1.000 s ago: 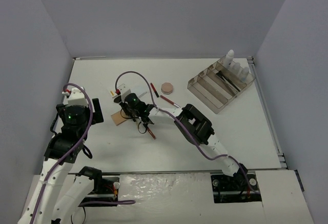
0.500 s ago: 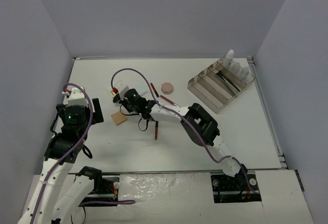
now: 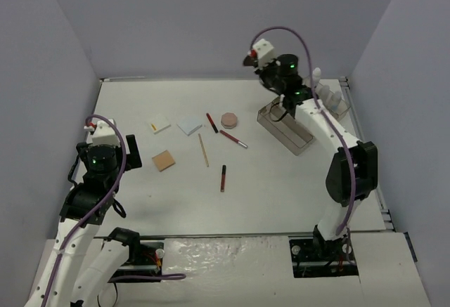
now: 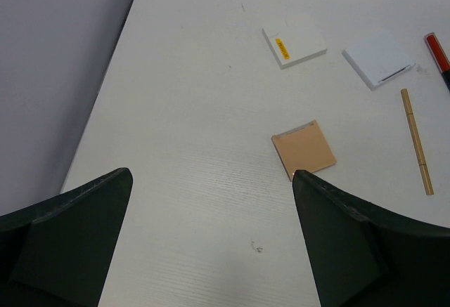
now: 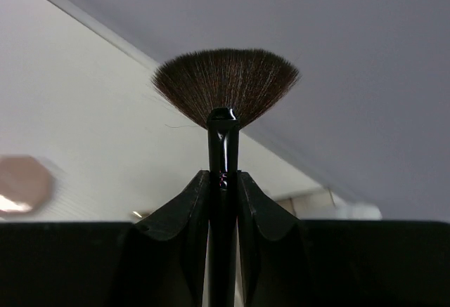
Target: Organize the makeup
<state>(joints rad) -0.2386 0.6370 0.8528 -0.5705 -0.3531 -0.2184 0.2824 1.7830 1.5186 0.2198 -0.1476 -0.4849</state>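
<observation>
My right gripper (image 5: 223, 177) is shut on the handle of a black fan brush (image 5: 225, 89), bristles up. In the top view it hangs raised over the left end of the smoky tray (image 3: 294, 140), fingers about (image 3: 287, 105). White-capped bottles (image 3: 330, 97) stand at the tray's back. On the table lie a white pad (image 3: 160, 125), pale-blue pad (image 3: 189, 126), tan pad (image 3: 163, 160), wooden pencil (image 3: 203, 149), red pencils (image 3: 211, 122) (image 3: 233, 138) (image 3: 223, 178) and a pink compact (image 3: 229, 120). My left gripper (image 4: 211, 180) is open just left of the tan pad (image 4: 304, 149).
Grey walls enclose the table on three sides; the left wall runs close beside my left arm (image 3: 102, 156). The tray sits against the back right corner. A purple cable loops above my right wrist (image 3: 281, 33).
The right arm has swung from the pads at middle left up to the tray at back right. A red pencil it was over now lies on the table. The left arm has not moved.
</observation>
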